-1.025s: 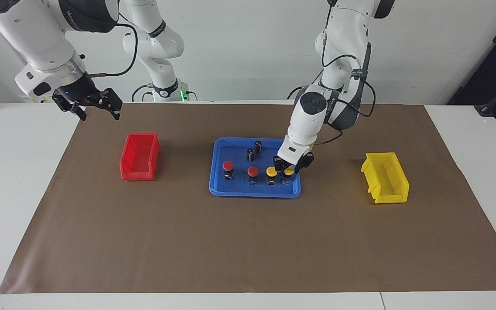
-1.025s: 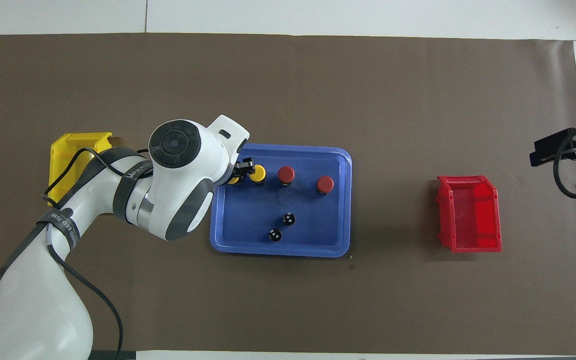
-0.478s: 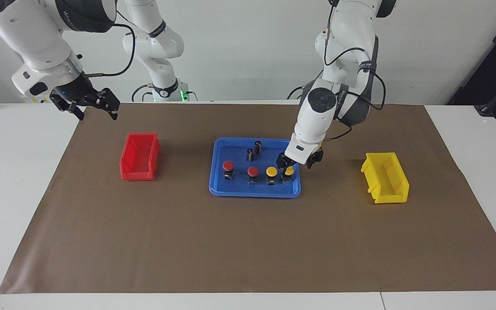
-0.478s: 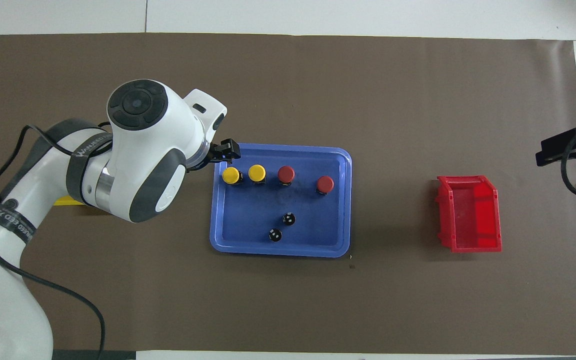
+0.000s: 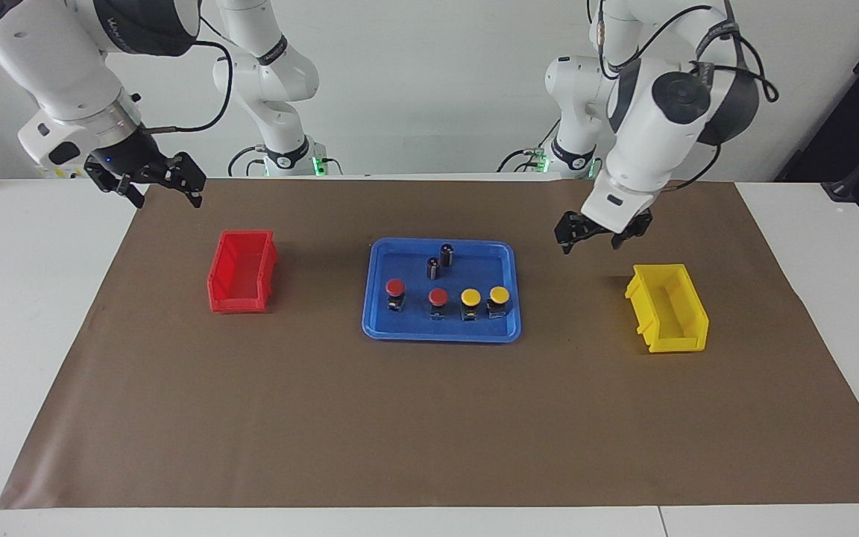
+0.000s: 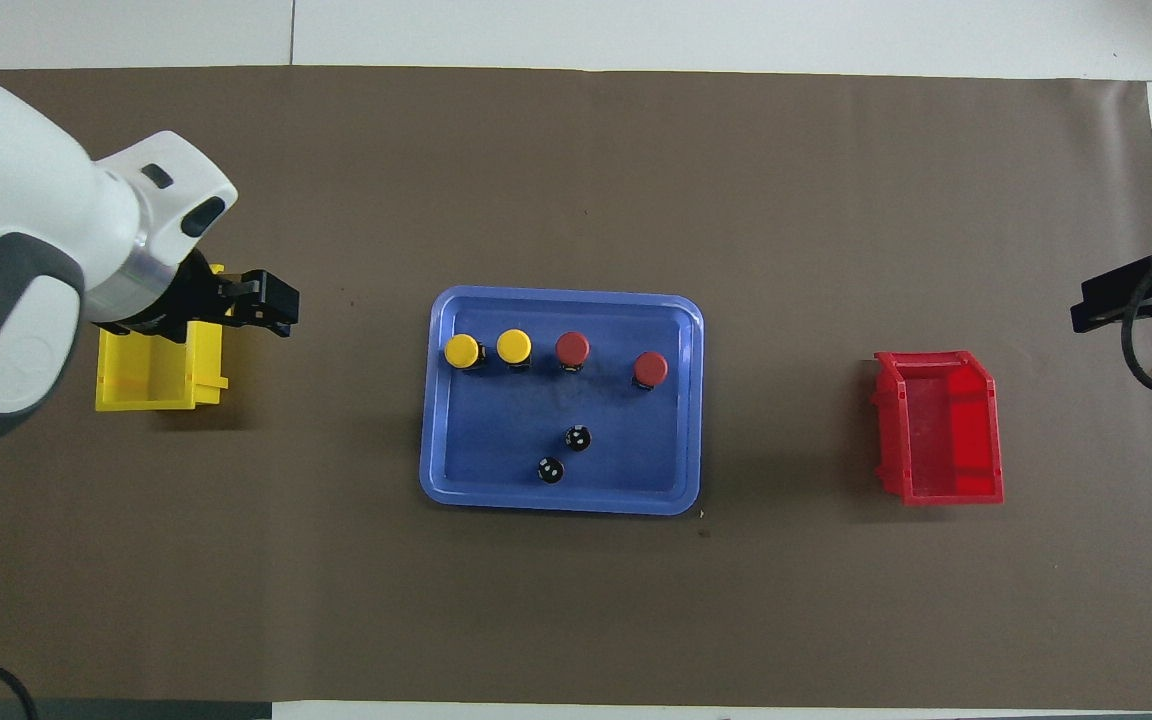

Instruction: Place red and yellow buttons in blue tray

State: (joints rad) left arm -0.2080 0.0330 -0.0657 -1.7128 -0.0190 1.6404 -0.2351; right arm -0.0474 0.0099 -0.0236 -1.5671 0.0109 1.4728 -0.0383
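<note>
Left claw (image 5: 599,237) up in the air, empty, fingers spread apart, over the brown mat between the blue tray (image 5: 377,328) and the yellow bin (image 5: 668,307).

All 4 buttons stand inside the blue tray, in a row along the tray edge farther from the robots: 2 yellow buttons (image 5: 485,297) toward the left arm's end, 2 red buttons (image 5: 416,292) toward the right arm's end. 2 dark capless cylinders (image 5: 438,261) stand in the tray nearer to the robots.

Red bin (image 5: 243,270) sits well apart from the tray, toward the right arm's end. Right claw (image 5: 148,179) waits over the mat edge near the red bin, fingers apart, empty.

Judgement: task looks complete.

Risk: the outermost yellow button stands close to the tray rim; any low sweep of the left arm over the tray could tip the upright buttons.
</note>
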